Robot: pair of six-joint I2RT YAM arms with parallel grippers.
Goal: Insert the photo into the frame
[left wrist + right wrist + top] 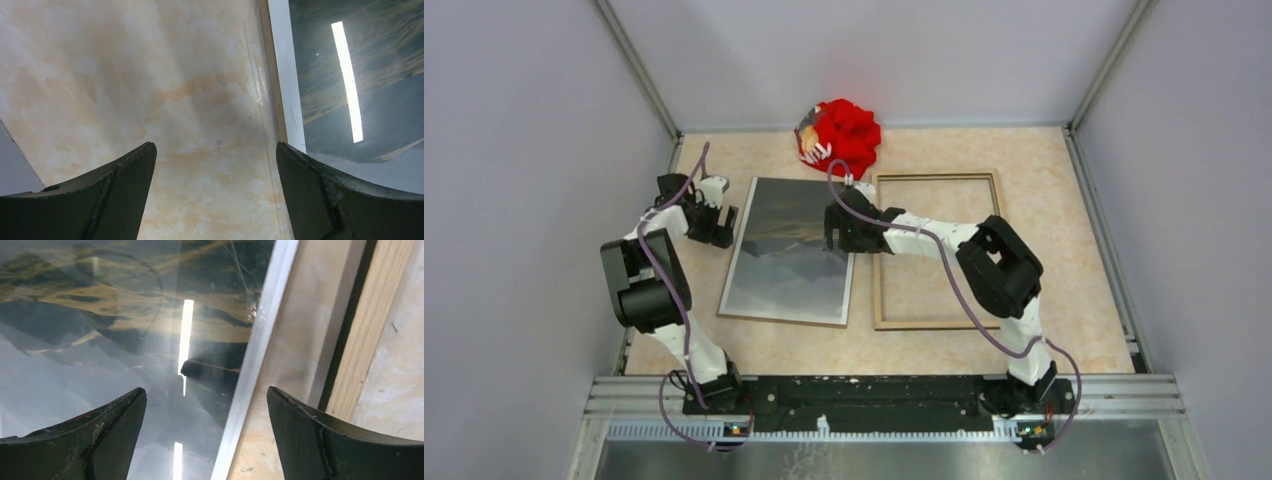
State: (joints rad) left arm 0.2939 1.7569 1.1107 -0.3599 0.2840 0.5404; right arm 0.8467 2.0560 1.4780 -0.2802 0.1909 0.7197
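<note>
The photo, a dark misty mountain print with a thin white edge, lies flat, picture side up, on the table's left half. The frame lies to its right, its light wood side up, with bare table inside it. My left gripper is open just outside the photo's left edge, over bare table. My right gripper is open and straddles the photo's right edge, one finger over the print, the other over the gap beside the frame's left rail. Neither gripper holds anything.
A red cloth bundle sits at the back of the table, just behind the photo and the frame. Grey walls close in the left, right and back. A metal rail with both arm bases runs along the near edge.
</note>
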